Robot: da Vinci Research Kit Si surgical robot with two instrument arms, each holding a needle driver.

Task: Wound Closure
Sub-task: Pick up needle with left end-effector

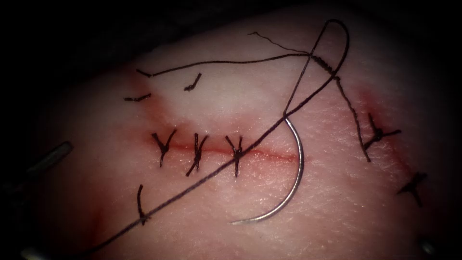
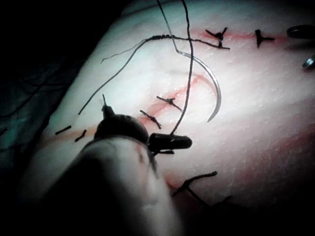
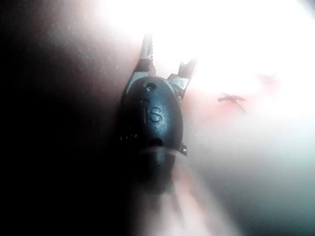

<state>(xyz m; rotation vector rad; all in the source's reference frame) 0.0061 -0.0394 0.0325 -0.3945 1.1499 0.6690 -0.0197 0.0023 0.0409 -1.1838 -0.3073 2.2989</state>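
Note:
The curved needle [image 1: 297, 178] lies loose on the tissue [image 1: 337, 212] across the right end of the cut [image 1: 269, 155], held by neither tool; it looks not to be in the tissue. Its thread [image 1: 192, 185] loops up at the back, then runs diagonally down to the lower left over the third stitch [image 1: 236, 154]. My left tool [image 1: 66, 147] rests at the far left, apart from the thread, open and holding nothing; its dark jaws [image 2: 186, 142] point toward the needle [image 2: 211, 83]. My right tool [image 3: 170, 51] stands open and empty, its tip [image 1: 426, 246] at the lower right.
Three tied stitches cross the cut, the first [image 1: 163, 147] and second [image 1: 197, 153] left of the third. Two more stitches [image 1: 378, 135] [image 1: 413, 187] sit at the right. Cut ends of thread [image 1: 192, 83] lie behind the cut, and a twisted stretch of thread [image 1: 323, 63] at the back. Red fluid [image 1: 144, 139] stains the cut.

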